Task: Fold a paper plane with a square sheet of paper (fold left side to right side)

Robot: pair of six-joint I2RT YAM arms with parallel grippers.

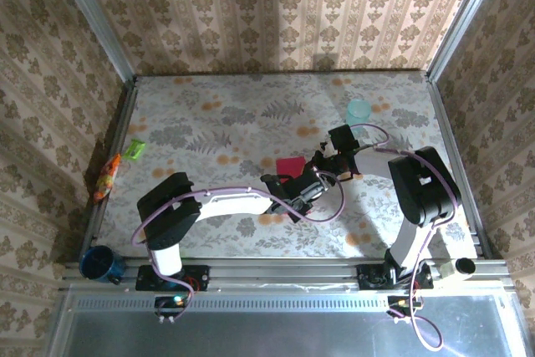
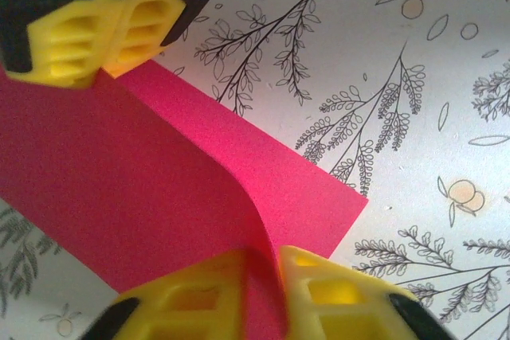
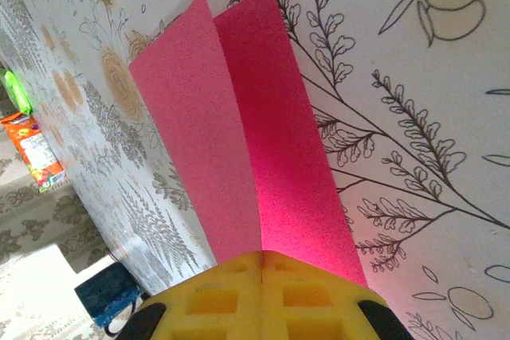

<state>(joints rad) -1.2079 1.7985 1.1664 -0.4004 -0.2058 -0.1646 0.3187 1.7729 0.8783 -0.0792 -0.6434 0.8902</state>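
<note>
The square sheet of paper (image 1: 290, 165) is magenta-red and lies mid-table, bent up into a loose fold rather than any paper plane shape. In the left wrist view one flap of the sheet (image 2: 119, 181) stands up and curves over the part lying flat. My left gripper (image 2: 267, 292) is closing on the near edge of that raised flap, and from above it (image 1: 299, 190) sits just in front of the paper. My right gripper (image 3: 261, 272) is shut on the sheet (image 3: 199, 133) where its two flaps meet in a V. Its yellow fingers (image 2: 111, 33) pinch the right edge.
A pale teal cup (image 1: 358, 110) stands behind the right arm. A green packet (image 1: 136, 150) and an orange packet (image 1: 106, 176) lie at the left edge. A dark blue cup (image 1: 98, 262) sits at the near left corner. Metal rails border the table.
</note>
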